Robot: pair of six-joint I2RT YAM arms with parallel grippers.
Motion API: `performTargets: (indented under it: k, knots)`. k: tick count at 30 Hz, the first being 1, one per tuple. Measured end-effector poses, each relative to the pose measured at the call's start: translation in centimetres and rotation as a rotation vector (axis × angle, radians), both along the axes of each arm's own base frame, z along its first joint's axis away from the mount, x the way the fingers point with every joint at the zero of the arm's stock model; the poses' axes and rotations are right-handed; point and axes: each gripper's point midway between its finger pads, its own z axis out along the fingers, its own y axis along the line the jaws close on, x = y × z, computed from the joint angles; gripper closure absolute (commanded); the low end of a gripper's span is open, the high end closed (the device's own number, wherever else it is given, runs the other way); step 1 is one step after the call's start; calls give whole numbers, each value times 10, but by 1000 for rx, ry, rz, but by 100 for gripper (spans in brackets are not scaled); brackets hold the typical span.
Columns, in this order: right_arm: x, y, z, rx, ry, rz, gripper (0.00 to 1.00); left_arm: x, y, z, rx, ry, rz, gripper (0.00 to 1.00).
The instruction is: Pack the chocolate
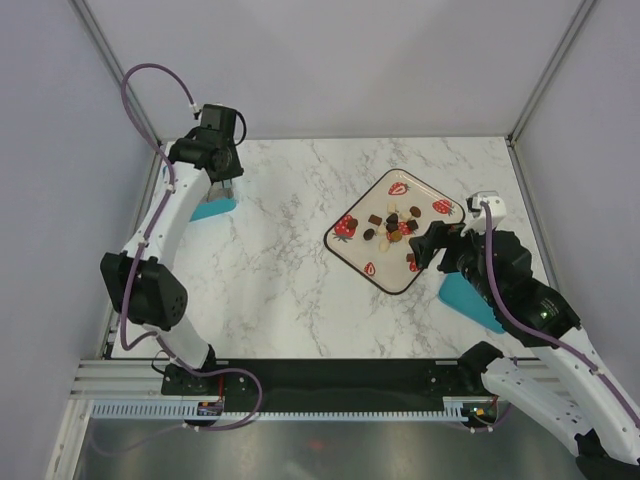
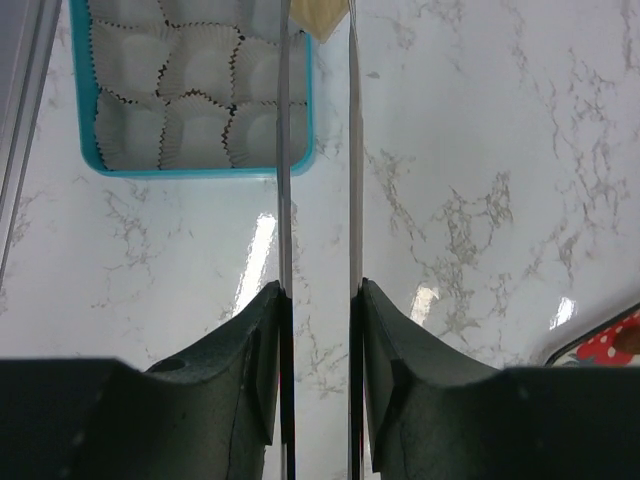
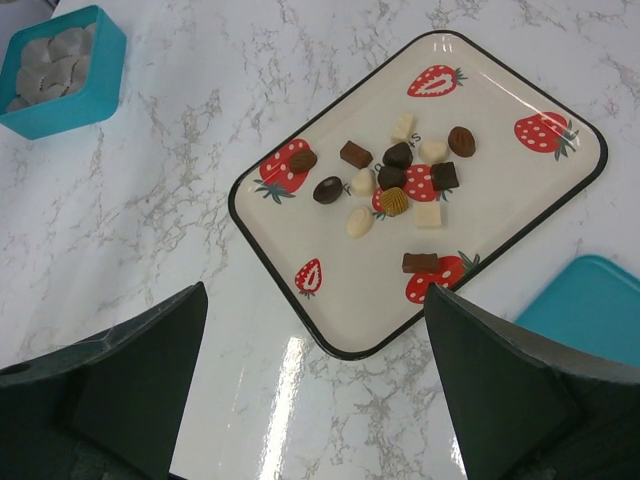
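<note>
Now the left jaws pinch the tongs (image 2: pixel 284 200), whose blades run forward beside a cup-lined box (image 2: pixel 200 172) ahead-left. Farther off, the right jaws gape wide, holding nothing; chocolate (image 3: pixel 395 180) lies ahead between them on a tray (image 3: pixel 480 95).

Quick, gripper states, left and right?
Left gripper: closed on the metal tongs.
Right gripper: open, holding nothing.

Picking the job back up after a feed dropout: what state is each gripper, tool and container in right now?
left gripper: shut on the tongs
tongs: blades squeezed close, pale piece at the tips
right gripper: open, empty
teal box: uncovered, visible paper cups empty
teal lid: off, beside the tray
tray: chocolate loose on it
</note>
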Motion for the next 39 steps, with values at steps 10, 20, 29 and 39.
performTargets:
  k: [10, 20, 29, 39]
  knots:
    - [5, 3, -12, -34, 27, 5, 2, 50, 44, -30, -25, 33, 106, 65]
    - [7, 3, -13, -43, 26, 2, 2, 76, 50, -58, -29, 61, 122, 65]
    - [9, 3, -16, -56, 35, 0, 2, 78, 53, -82, -21, 101, 129, 64]
    - [11, 3, -19, -67, 40, -1, 2, 82, 60, -92, -26, 107, 141, 58]
